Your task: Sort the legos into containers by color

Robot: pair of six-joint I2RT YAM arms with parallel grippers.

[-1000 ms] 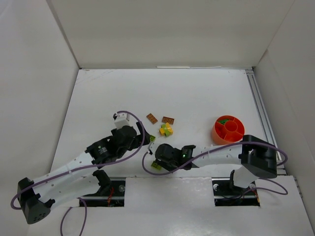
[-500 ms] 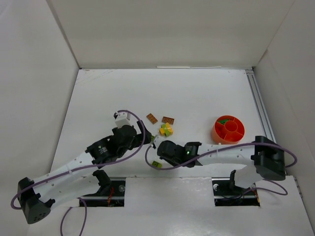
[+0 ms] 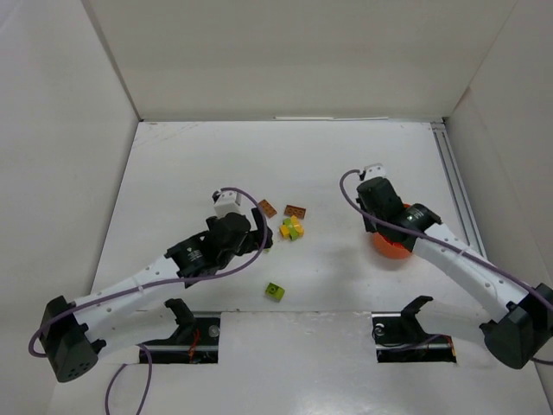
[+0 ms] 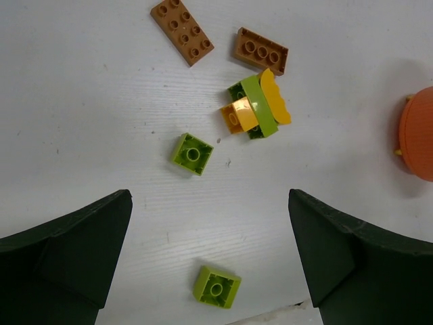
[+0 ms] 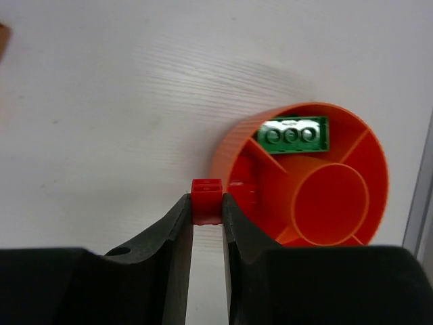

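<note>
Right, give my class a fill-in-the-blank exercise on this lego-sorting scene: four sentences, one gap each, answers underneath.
1. The right gripper is shut on a ___ lego.
2. The brick lying in the orange bowl is dark ___.
3. The left gripper holds nothing; its jaws stand ___.
4. The two pieces at the top of the left wrist view are ___.

Missing words: red; green; open; brown.

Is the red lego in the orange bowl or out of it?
Out: the right gripper holds the red lego at the rim of the orange bowl.
</note>
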